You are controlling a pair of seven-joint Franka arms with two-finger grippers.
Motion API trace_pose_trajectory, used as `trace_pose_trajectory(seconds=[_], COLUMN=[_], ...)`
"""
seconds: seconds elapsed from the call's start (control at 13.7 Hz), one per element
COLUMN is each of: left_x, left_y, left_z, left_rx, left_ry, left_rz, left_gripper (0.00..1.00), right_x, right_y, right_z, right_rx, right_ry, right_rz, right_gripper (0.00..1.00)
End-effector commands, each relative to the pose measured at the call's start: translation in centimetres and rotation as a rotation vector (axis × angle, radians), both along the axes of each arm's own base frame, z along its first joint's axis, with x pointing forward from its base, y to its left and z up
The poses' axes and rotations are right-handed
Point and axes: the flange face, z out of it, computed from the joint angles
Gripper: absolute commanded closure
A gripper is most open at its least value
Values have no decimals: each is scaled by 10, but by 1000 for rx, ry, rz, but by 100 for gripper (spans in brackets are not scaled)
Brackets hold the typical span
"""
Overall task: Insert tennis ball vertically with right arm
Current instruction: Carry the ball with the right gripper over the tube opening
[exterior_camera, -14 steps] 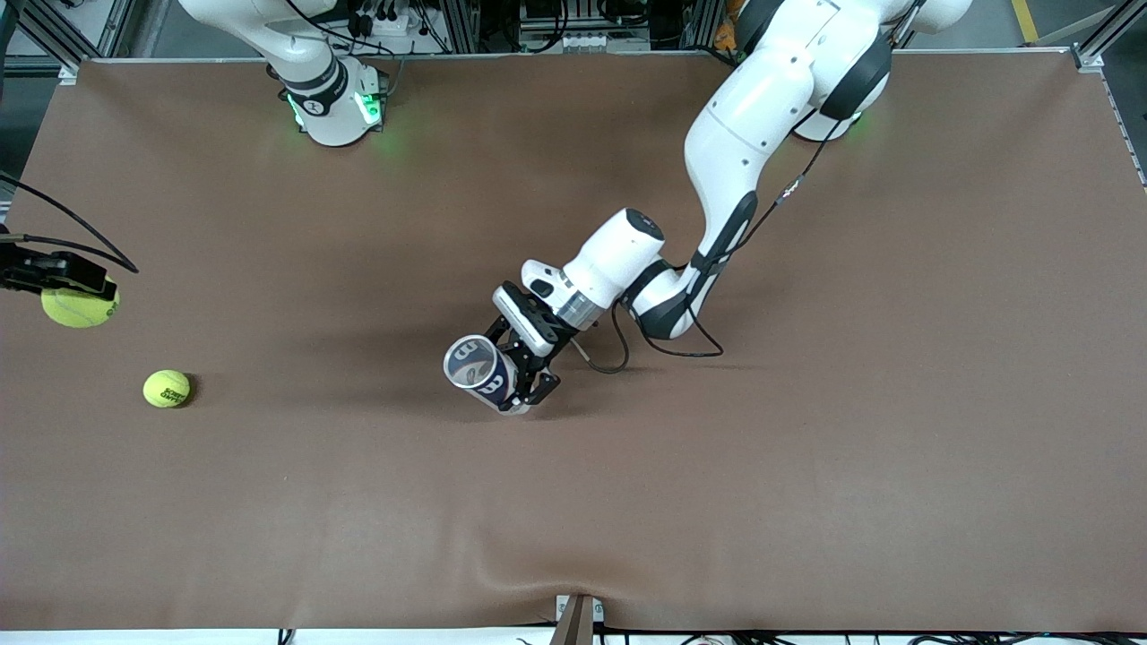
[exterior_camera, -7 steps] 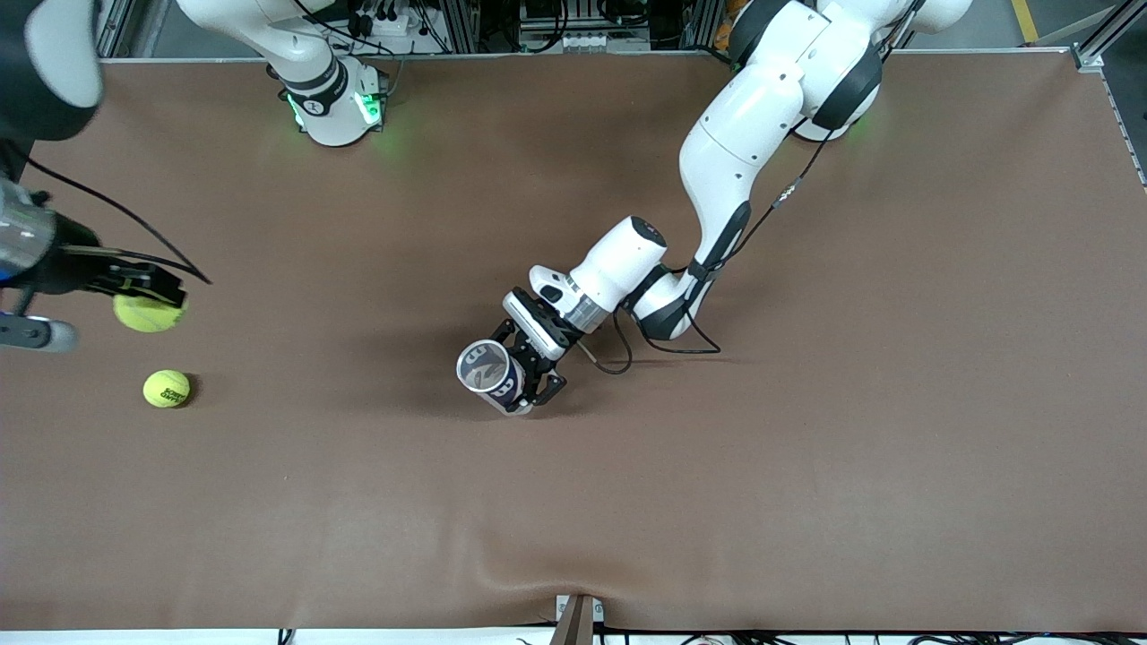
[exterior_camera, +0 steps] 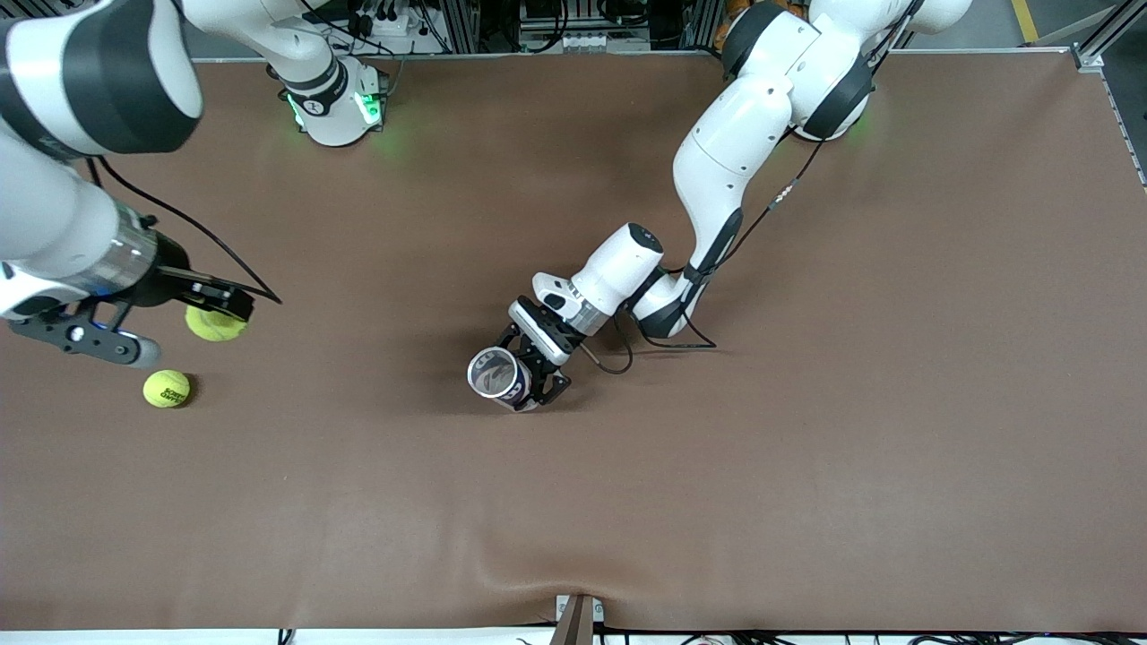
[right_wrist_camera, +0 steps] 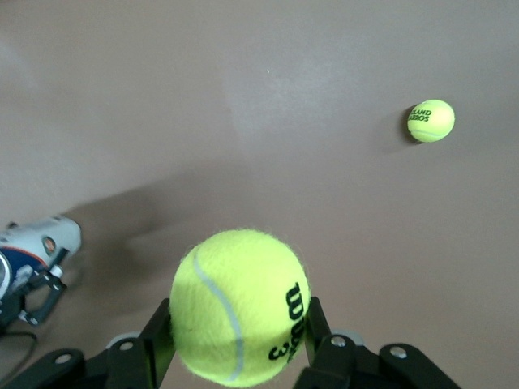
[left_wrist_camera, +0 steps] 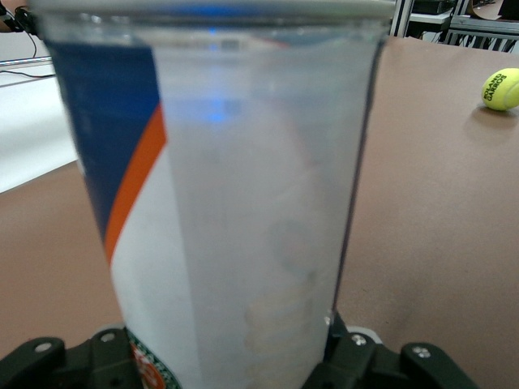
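From my remote seat: the right gripper [exterior_camera: 218, 309] is up over the worktop [exterior_camera: 806, 448] at the right arm's end, fingers [right_wrist_camera: 158, 328] clenched on a tennis ball [right_wrist_camera: 240, 305] sitting squarely between them. A second ball [exterior_camera: 167, 389] lies loose on the worktop near it. The left gripper [exterior_camera: 538, 381] at mid-worktop has its fingers [left_wrist_camera: 361, 356] clamped round the base of a clear ball can [left_wrist_camera: 219, 186], mouth up.

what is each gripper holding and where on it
Right gripper pinches a tennis ball by its sides; left gripper clamps the ball can near its base.
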Motion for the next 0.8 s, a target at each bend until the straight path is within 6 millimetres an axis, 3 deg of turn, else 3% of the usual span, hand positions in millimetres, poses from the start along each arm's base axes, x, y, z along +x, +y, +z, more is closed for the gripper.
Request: trace_pose_trajectory(seconds=[0.0, 0.73], left_x=[-1, 0], left_y=[-2, -2], left_z=[-6, -4], left_rx=[-17, -17], left_ry=[12, 7], left_rz=[16, 15], left_gripper=[23, 24], right_x=[4, 2], right_y=[33, 170], right_z=[-9, -62], right_rx=[-16, 1], right_ry=[-37, -118], right_rz=[-89, -273], right_gripper=[100, 100])
